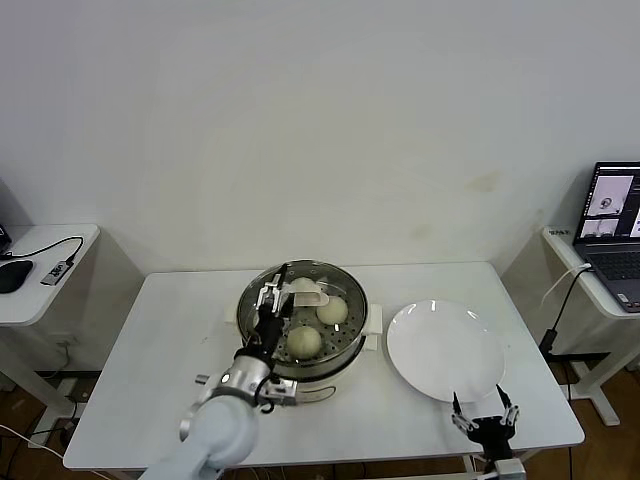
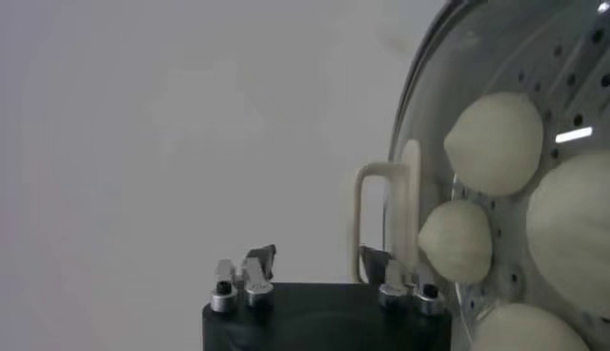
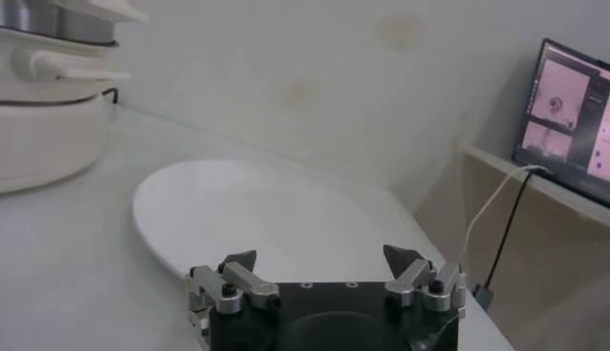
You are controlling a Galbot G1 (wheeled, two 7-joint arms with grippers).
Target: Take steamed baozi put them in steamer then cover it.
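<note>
The steamer [image 1: 345, 368] stands mid-table with the clear glass cover [image 1: 335, 285] lying over it. Its cream handle [image 1: 306, 292] shows in the left wrist view [image 2: 383, 221] too. Through the glass I see baozi [image 1: 304, 342] [image 1: 333, 310]; the left wrist view shows several [image 2: 493, 143] [image 2: 456, 240] on the perforated tray. My left gripper [image 1: 270, 300] [image 2: 319, 262] is open above the glass cover, with the handle right beside one finger [image 2: 374, 262]. My right gripper [image 1: 485, 420] [image 3: 322, 259] is open and empty at the table's front edge.
A flat white plate [image 1: 445, 350] [image 3: 267, 215] lies right of the steamer, just beyond my right gripper. A laptop [image 1: 612, 230] sits on a side table at the right. A mouse and cable lie on a side table at the left [image 1: 40, 262].
</note>
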